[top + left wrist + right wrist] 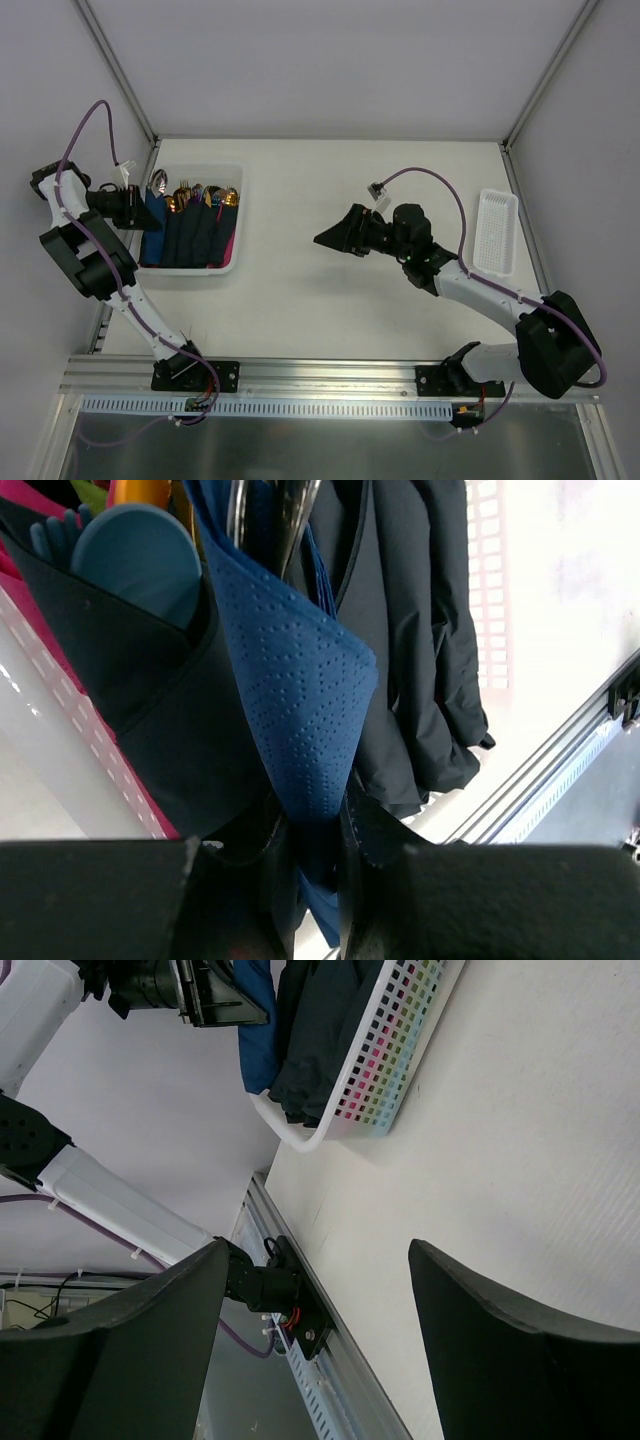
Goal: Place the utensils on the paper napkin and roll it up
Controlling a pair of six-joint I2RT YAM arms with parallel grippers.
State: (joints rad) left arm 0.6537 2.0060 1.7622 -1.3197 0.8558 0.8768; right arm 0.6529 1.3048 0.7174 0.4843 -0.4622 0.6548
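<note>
My left gripper (pixel 138 208) is shut on the paper napkin (pixel 300 690), a dimpled navy-blue sheet wrapped into a roll. I hold it over the left end of the white basket (pixel 240 215). The utensils' slim silver shafts (pixel 285 510) stick out of the roll's far end, and a silver head (pixel 160 181) shows from above. The wrist view shows the jaws (pixel 315 880) pinching the roll's near end. The right wrist view shows the napkin (pixel 258 1010) in the left gripper (pixel 200 995). My right gripper (pixel 330 238) is open and empty above the table's middle (pixel 315 1340).
The basket (pixel 400 1050) holds several dark blue rolls (pixel 200 225) with gold and coloured cutlery heads, also in the left wrist view (pixel 420 630). An empty white perforated tray (pixel 497 232) lies at the table's right edge. An aluminium rail (pixel 330 375) runs along the near edge.
</note>
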